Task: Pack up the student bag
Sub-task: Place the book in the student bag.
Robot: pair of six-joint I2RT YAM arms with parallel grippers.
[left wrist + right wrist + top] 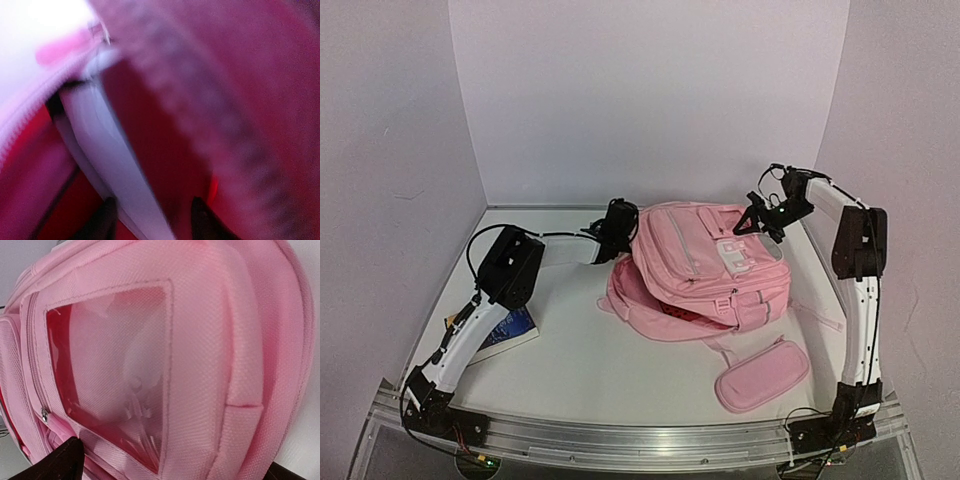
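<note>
The student bag (705,265), a large pink backpack, lies in the middle of the table with its main compartment gaping toward the left. My left gripper (620,222) is at that opening's upper left edge. The blurred left wrist view shows its fingertips (102,220) apart, with the bag's white trim (115,165) and red lining between them, not visibly pinched. My right gripper (756,220) hovers wide open at the bag's top right. In the right wrist view the bag's front (240,340) with its clear window pocket (110,365) fills the frame between the spread fingertips (65,462).
A small oblong pink pencil case (762,375) lies near the front right. A blue book (505,332) lies at the left, partly under my left arm. A loose bag strap (820,318) trails toward the right arm. White walls close in the back and sides.
</note>
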